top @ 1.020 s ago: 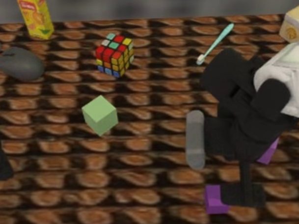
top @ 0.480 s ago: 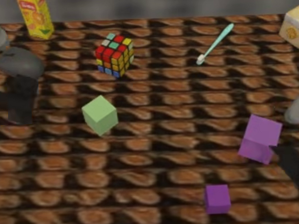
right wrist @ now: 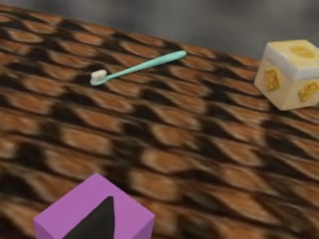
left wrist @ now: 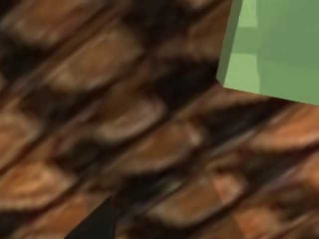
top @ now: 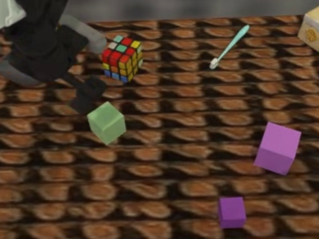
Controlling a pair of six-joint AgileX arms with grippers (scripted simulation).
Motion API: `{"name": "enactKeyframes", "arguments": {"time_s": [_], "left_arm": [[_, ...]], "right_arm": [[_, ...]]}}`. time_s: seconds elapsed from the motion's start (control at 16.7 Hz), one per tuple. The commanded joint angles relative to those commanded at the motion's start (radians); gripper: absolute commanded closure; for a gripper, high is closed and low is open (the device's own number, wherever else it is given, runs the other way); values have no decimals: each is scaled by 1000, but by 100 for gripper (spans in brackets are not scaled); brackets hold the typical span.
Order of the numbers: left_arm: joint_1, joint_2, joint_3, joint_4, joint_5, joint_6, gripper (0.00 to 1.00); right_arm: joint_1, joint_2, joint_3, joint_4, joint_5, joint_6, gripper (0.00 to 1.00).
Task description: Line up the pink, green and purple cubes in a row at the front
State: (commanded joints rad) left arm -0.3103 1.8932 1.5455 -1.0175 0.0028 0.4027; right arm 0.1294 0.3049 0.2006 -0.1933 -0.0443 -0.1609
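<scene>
the left gripper [top: 88,98] hangs just beside the upper-left corner of the green cube [top: 106,122], at the table's [top: 166,166] left; whether it touches the cube cannot be told, nor whether its fingers are spread or closed. in the left wrist view the green cube fills one corner. the right arm is out of the top view; its wrist view shows one dark fingertip [right wrist: 94,221] over the pink cube [top: 278,147], grasp state unclear. the purple cube [top: 232,212] sits near the front edge, right of centre. the puzzle cube [top: 122,59], toothbrush [top: 229,47] and cream box [top: 313,29] carry no readable writing.
</scene>
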Motion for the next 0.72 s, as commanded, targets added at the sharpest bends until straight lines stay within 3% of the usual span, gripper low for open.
{"name": "enactKeyframes", "arguments": {"time_s": [0.36,0.72], "left_arm": [[-58,330,323,-175,1,75,0],[-67,383,376,-199,1,86,0]], "right_arm": [[-105,-261,-178,167,37,139,0],[-119,-305,-201,193,44,161,0]]}}
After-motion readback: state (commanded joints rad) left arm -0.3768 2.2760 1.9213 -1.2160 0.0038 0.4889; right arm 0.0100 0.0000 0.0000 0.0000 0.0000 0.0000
